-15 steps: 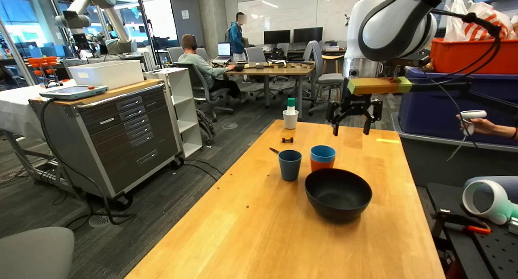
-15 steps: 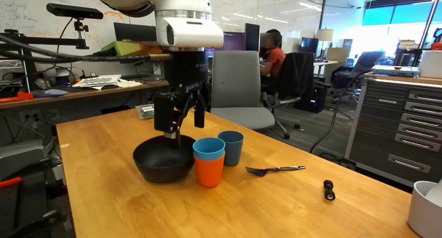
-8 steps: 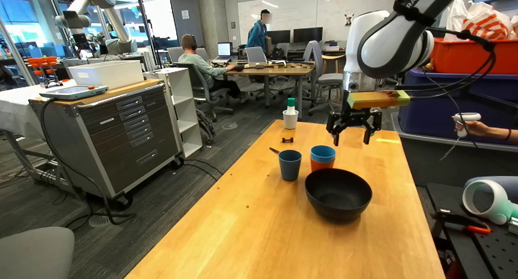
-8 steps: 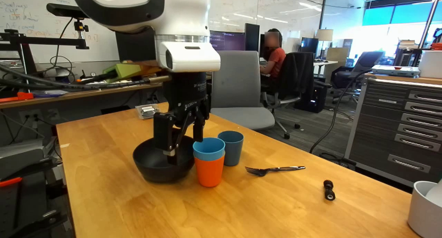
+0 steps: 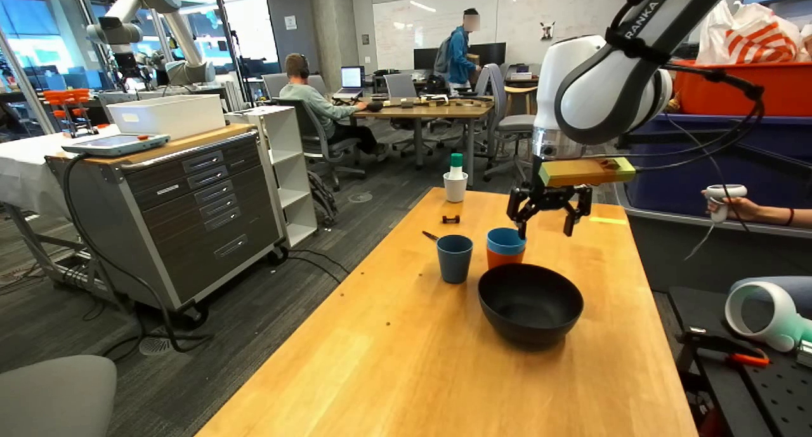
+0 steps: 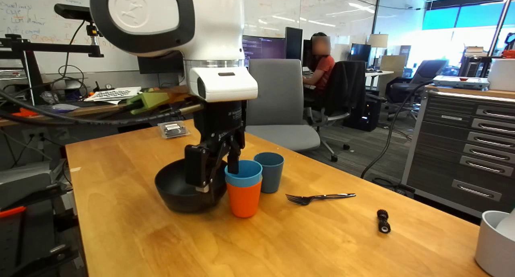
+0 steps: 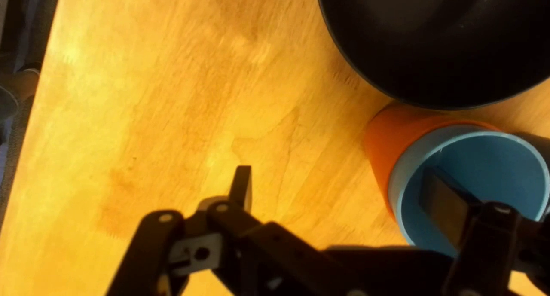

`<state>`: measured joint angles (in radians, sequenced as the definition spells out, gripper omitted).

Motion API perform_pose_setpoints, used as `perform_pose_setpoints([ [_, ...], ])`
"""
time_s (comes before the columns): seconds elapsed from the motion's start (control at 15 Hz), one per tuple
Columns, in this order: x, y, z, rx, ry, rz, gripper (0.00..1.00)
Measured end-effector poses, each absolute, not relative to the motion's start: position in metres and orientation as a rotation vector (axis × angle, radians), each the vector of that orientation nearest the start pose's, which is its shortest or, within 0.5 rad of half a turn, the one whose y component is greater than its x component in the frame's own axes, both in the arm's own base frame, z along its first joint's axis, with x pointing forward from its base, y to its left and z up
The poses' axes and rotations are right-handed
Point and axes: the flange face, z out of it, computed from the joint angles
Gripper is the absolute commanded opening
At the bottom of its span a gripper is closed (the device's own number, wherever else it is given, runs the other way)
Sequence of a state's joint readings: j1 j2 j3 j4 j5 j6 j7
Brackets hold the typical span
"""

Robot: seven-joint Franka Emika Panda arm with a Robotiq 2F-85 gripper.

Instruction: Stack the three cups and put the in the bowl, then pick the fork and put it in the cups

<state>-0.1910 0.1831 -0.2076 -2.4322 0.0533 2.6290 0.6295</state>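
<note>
Fingers (image 7: 444, 203) are spread and empty, 1 at the mouth of the blue-in-orange cup stack (image 6: 244, 190), right of the bowl (image 6: 175, 196) in an exterior view, so any sideways drift could tip it.

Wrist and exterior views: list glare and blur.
Wrist view: yellow glare on the golden wooden table, the black end effector slightly blurred; in an exterior view, the bright glass window is washed out; in an exterior view, light streaks mark the wide whiteboard.
</note>
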Motion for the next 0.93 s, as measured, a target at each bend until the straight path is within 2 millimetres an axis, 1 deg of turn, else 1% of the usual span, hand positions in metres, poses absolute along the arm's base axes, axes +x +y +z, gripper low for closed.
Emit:
perform_pose_setpoints([
  [0.4, 0.459, -0.185, 0.218, -2.737, 1.579, -0.050, 1.00],
  [0.47, 0.461, -0.184, 0.215, -2.741, 1.574, -0.056, 0.75],
  [0.53, 0.462, -0.183, 0.213, -2.742, 1.573, -0.062, 0.73],
  [0.6, 0.464, -0.182, 0.211, -2.737, 1.578, -0.065, 0.66],
  [0.73, 0.467, -0.183, 0.209, -2.723, 1.596, -0.076, 0.49],
  [0.93, 0.472, -0.184, 0.208, -2.689, 1.634, -0.095, 0.27],
])
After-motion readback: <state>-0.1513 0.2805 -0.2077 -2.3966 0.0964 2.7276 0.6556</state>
